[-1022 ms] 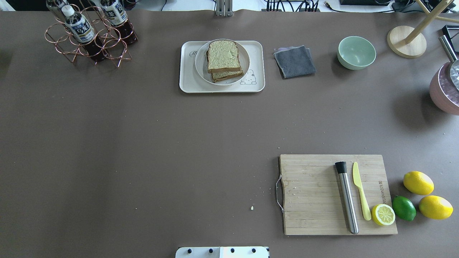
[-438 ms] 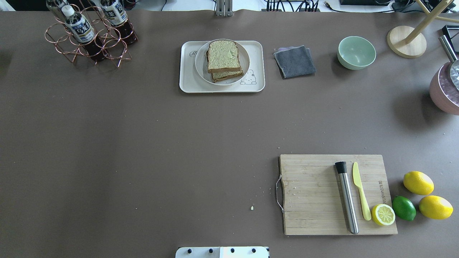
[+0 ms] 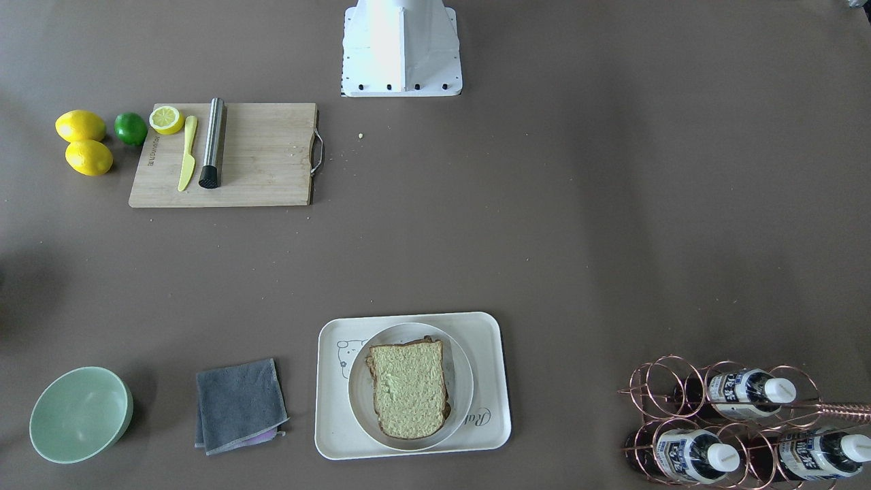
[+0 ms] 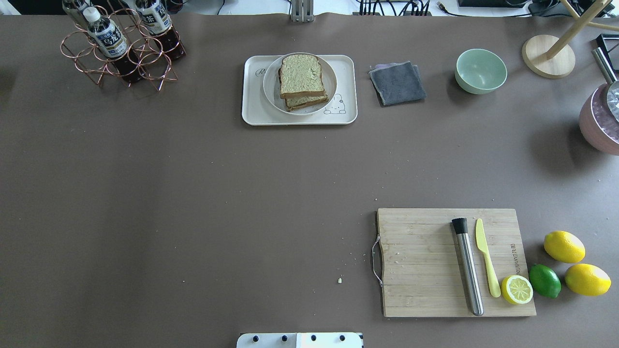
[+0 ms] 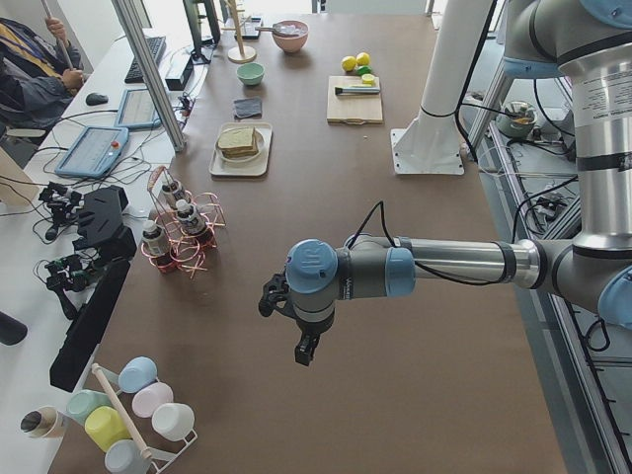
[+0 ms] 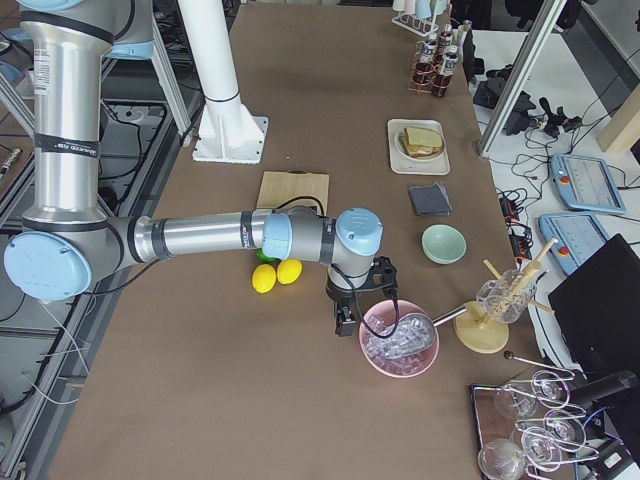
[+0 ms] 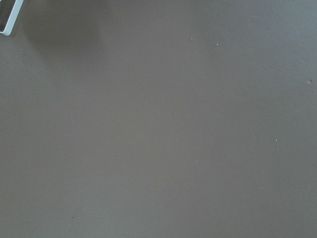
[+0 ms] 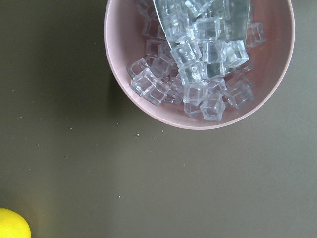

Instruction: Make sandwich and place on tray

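Although both arms show only in the side views, the left pincer (image 5: 304,350) hangs over bare desk (image 4: 193,193) at lower centre of the left-end frame, and the right pincer (image 6: 344,322) sits just beside a pink bowl (image 8: 116,44) of ice. Whether either is wide or narrow I cannot tell. The sandwich (image 4: 302,77) lies stacked on a round plate (image 4: 271,84) set on the tray (image 4: 251,110), upper centre of the overhead frame. It probably handles light and soft: the bread dents and the slices may slide. The best hold seems to be across opposite crusts, gently, through both slices.
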Available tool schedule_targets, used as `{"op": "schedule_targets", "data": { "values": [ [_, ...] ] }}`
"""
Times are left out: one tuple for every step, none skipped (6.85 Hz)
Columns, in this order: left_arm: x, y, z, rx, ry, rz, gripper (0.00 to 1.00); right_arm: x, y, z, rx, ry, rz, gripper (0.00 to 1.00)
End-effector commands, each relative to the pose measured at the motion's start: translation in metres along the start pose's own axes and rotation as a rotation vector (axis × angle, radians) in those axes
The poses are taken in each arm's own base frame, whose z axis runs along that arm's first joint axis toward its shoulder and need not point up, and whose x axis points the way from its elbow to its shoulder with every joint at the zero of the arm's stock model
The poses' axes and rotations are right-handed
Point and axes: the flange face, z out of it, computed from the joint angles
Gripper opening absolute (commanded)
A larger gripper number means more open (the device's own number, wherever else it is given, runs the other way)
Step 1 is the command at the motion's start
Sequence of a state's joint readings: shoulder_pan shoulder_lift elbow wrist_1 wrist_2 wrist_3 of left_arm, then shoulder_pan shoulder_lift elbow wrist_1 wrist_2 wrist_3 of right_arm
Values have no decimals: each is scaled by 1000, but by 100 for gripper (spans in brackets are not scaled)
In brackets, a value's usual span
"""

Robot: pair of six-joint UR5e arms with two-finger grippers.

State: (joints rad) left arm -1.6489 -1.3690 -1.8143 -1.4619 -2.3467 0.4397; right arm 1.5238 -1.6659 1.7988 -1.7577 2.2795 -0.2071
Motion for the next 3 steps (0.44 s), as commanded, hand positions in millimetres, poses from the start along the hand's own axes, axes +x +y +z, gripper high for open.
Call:
{"op": "schedule_targets", "data": {
  "values": [
    [-1,2,0,0,-1,2,97,-4,1,-7,15,3,-8,100],
    [-2,4,2,-3,4,1,97,-3,2,-7,15,3,-6,100],
    [1,6,-2,8,4,-1,97,-2,3,-7,16,3,-3,100]
  ]
}}
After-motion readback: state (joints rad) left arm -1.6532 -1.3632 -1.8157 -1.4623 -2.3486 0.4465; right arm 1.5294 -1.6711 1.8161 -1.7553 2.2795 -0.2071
